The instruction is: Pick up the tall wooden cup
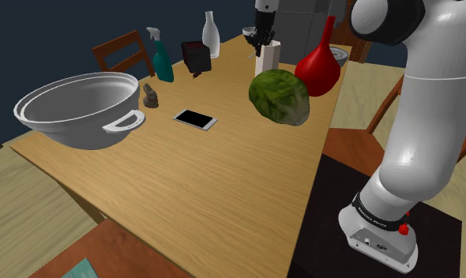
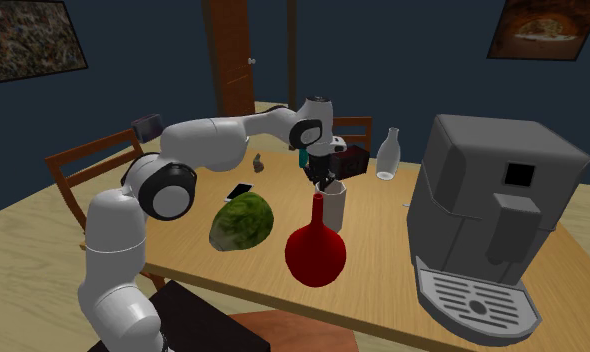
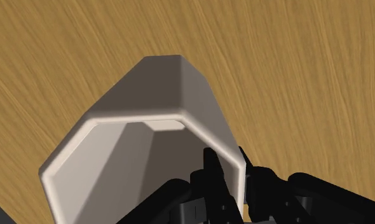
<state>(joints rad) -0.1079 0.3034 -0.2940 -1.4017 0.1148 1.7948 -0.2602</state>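
1. The claw [image 3: 226,158] grips one wall of the tall pale cup [image 3: 161,83], one finger inside the rim, one outside.
2. The cup stands upright on the counter [image 3: 294,63] directly beneath the claw, not yet lifted.
3. Close by the claw, a red vase [image 1: 318,67] and green cabbage [image 1: 279,96] crowd in; a straight, vertical lift with a firm pinch seems the safest move.

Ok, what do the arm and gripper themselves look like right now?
The arm is glossy white with rounded, bulky links and dark grey joint rings. A black band with small white lettering wraps it near the base, beside a small red knob. The gripper is all black, with two slim fingers.
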